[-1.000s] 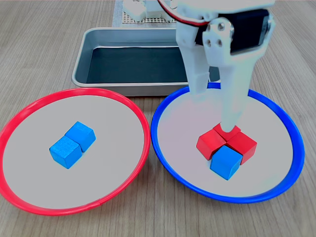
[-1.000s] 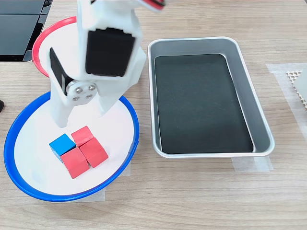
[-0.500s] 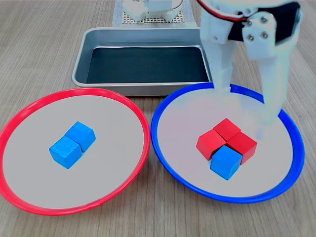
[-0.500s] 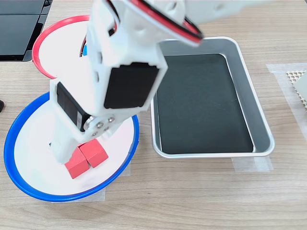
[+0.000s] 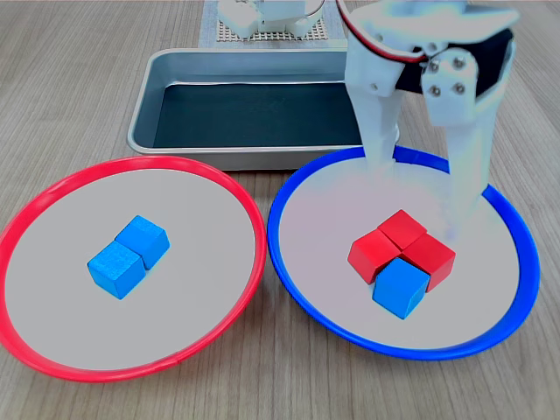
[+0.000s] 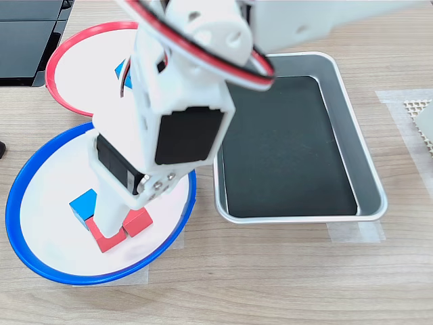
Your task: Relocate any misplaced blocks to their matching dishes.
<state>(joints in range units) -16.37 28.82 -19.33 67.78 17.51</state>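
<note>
A: Hovering at the first exterior view's right, the pincer [image 5: 420,197] is standing apart over the blue dish [image 5: 297,289].
B: Three red blocks [image 5: 401,247] are sitting there; two blue blocks [image 5: 128,255] are lying in the red dish [image 5: 52,359].

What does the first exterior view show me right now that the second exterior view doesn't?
Only the first exterior view shows the whole red-rimmed dish with its two blue cubes, all three red cubes unobstructed, and the open gripper straddling them.

Only the second exterior view shows the grey tray from above, complete and empty; there the arm hides most of the block cluster.

Both show the blue-rimmed dish, the blue cube in it, and the tray.
</note>
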